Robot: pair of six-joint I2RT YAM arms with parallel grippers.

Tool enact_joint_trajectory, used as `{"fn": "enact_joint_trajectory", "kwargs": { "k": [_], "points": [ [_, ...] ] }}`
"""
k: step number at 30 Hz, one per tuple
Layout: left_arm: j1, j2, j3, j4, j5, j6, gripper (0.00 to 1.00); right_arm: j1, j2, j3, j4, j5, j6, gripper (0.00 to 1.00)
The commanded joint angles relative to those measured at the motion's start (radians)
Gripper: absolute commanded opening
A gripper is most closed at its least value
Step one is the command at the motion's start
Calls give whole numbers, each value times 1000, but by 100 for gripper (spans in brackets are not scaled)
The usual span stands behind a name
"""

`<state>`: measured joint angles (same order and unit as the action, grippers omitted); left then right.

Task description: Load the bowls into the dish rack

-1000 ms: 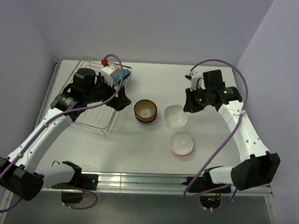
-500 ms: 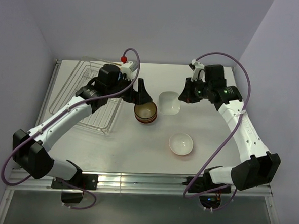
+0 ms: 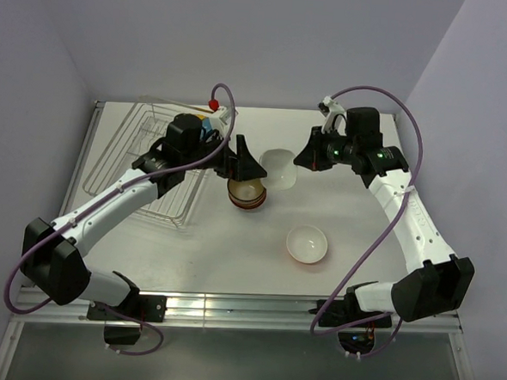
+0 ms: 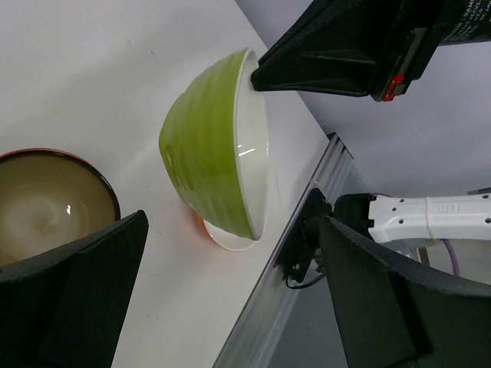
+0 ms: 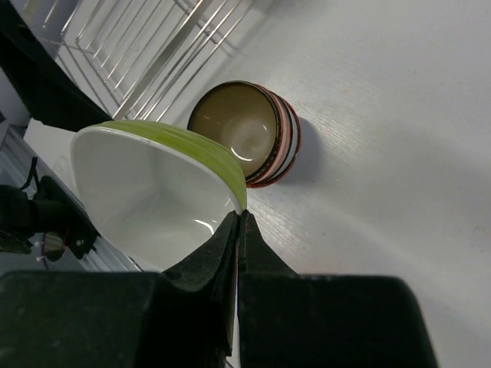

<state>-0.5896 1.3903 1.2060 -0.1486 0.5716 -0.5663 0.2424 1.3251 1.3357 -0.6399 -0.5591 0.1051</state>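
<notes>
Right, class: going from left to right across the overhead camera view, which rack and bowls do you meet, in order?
Silver wire dish rack → brown round bowl with a red-striped outside → green bowl with a white inside, held up off the table → orange bowl with a white inside.

The green bowl (image 4: 207, 146) is lime green with faint ribbing outside and glossy white inside. The brown bowl (image 5: 245, 126) has an olive-brown glaze inside, and its outside is pale with dark red bands. At the near right, the white bowl (image 3: 307, 243) is white inside with an orange outer edge. The dish rack (image 3: 109, 160) is silver wire. The table (image 3: 232, 258) is white. The left gripper (image 3: 245, 162) and right gripper (image 3: 303, 157) are black. The arms (image 3: 106, 207) are white with black joints, and the cables (image 3: 373, 89) are purple. The walls (image 3: 246, 34) are pale lavender.
</notes>
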Motion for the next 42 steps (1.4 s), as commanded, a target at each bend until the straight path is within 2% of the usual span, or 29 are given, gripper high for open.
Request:
{"fn": "enact_joint_trajectory", "kwargs": {
  "k": [1, 9, 23, 30, 38, 41, 42],
  "points": [
    [5, -37, -17, 90, 65, -60, 99, 6, -29, 5, 94, -85, 24, 0],
    [20, -24, -26, 101, 97, -112, 99, 6, -33, 3, 129, -142, 56, 0],
    [28, -30, -66, 237, 148, -204, 84, 6, -20, -3, 138, -177, 77, 0],
    [30, -25, -69, 250, 152, -219, 63, 6, -26, -12, 146, -188, 77, 0],
    [30, -11, -65, 248, 151, -225, 50, 6, -26, -15, 141, -202, 77, 0],
    [30, -13, -68, 251, 152, -225, 34, 6, -12, -3, 129, -214, 74, 0],
    [30, -17, -71, 250, 149, -227, 21, 6, -4, 5, 120, -217, 71, 7]
  ]
}}
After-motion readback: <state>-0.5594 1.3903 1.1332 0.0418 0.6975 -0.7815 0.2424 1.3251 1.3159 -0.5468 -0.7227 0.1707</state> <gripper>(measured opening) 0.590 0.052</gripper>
